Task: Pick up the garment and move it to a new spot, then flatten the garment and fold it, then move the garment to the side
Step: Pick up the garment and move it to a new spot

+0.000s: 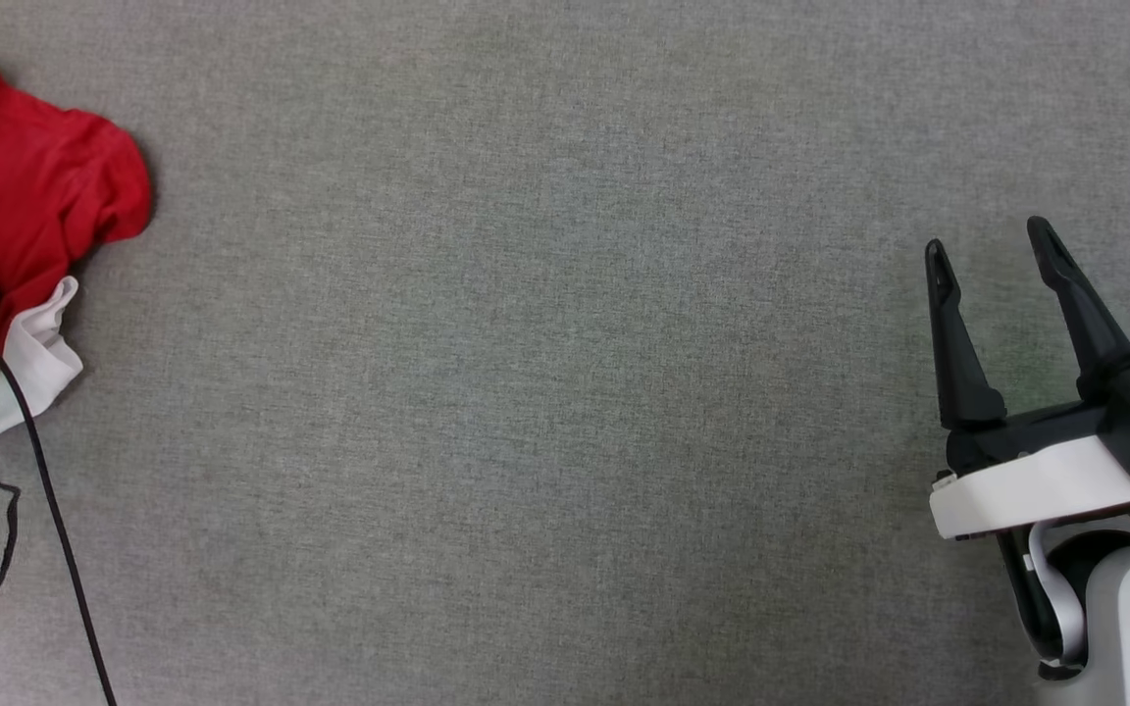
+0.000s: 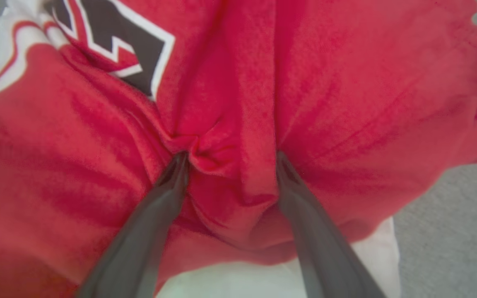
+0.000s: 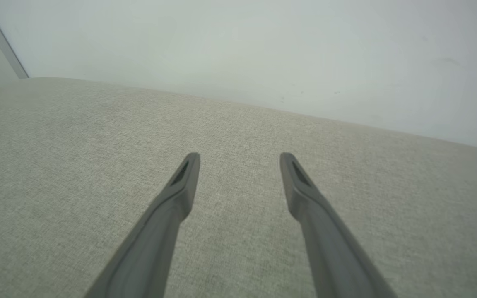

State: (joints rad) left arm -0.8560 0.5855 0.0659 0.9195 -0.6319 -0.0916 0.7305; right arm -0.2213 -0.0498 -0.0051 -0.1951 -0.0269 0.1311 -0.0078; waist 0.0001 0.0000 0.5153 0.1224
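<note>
— Garment (image 2: 367, 103) and tool first: how does the left gripper (image 2: 231, 157) stand against that crumpled red jersey shirt with white sleeves?
— Its 2 long dark fingers (image 2: 155, 215) are spread wide. The tips press into the red cloth, and a bunched ridge of fabric rises between them. The jaws stand open, not clamped on it.
— And around the tips?
— Red folds lie on every side in the left wrist view. A black, white-outlined piece of lettering (image 2: 114, 41) lies up and to the left, with red-and-white striped trim (image 2: 10, 62) beside it. A white sleeve (image 2: 230, 285) shows under the red near the bottom edge.
— Where does the garment lie overall?
— In the head view it is heaped at the far left edge of the grey woven surface (image 1: 565, 392), red above and white below. A thin black cable (image 1: 55, 510) crosses its white part and trails down over the surface.
— The right gripper (image 1: 989, 235)?
— It is well apart from the garment, at the lower right, fingers wide and holding nothing, over bare grey cloth. Its wrist view shows a pale wall (image 3: 238, 41) beyond the surface's far edge.
</note>
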